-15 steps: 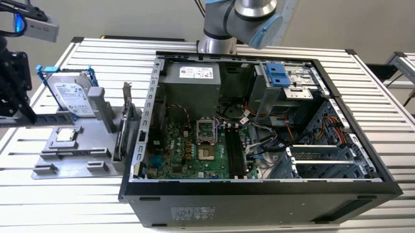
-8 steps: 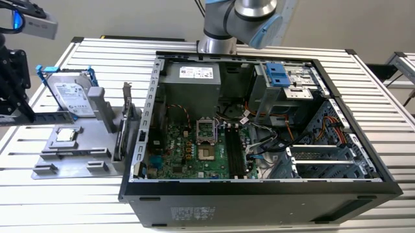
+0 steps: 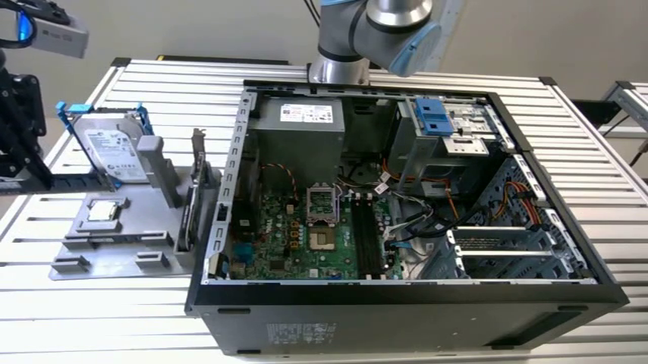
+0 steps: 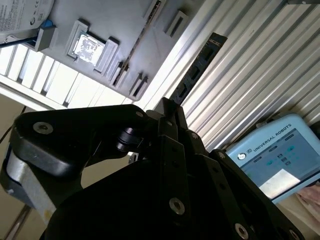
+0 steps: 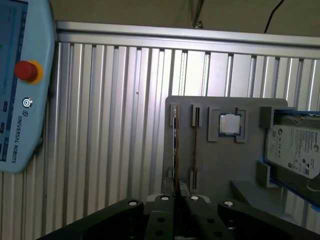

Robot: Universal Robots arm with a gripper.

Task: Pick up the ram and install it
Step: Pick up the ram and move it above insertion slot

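In the first wrist view a thin board that I take for the ram (image 5: 174, 145) stands on edge in a slot of the grey holder (image 5: 250, 200). My gripper (image 5: 178, 200) hangs well above that end of the holder, shut with nothing in it. The second wrist view has the gripper (image 4: 167, 107) in front and the same thin ram (image 4: 142, 37) far beyond it on the holder (image 4: 125, 20). In the exterior view boards stand at the holder's (image 3: 121, 243) side nearest the computer case (image 3: 405, 296); I cannot tell the ram apart there.
A silver hard drive (image 3: 106, 148) in a blue frame and a processor chip (image 5: 230, 123) share the holder. The open case shows the motherboard (image 3: 303, 235) with dark memory slots (image 3: 369, 239). A pale blue teach pendant (image 5: 20, 85) lies on the slatted table (image 5: 110, 125).
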